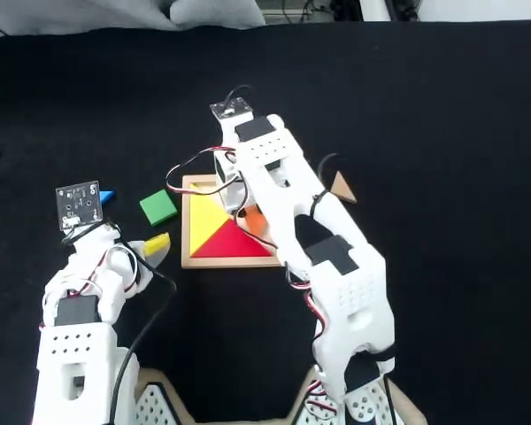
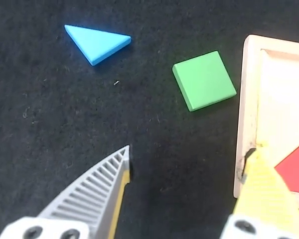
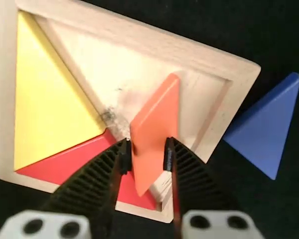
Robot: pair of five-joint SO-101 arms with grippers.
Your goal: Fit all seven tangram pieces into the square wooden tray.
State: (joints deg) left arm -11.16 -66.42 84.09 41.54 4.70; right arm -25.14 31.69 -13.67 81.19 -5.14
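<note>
Orange piece [image 3: 157, 119] clamped in the right end effector [image 3: 145, 152], arm [image 1: 336, 266] outstretched over the wooden tray [image 3: 209, 59] — left end effector [image 2: 188, 157] agape.

A light blue triangle [image 2: 96, 42] and a green square [image 2: 204, 80] are seen lying flat on the black bench [image 2: 50, 124], apart from each other, with the square placed between the triangle and the wooden tray [image 2: 248, 99], near its rim but not touching. A red piece [image 2: 295, 172] is seen seated inside the tray. The left gripper [image 2: 189, 152] is held with its fingers spread wide, dark bench showing between them, the yellow finger [image 2: 264, 189] being seen over the tray's rim.
</note>
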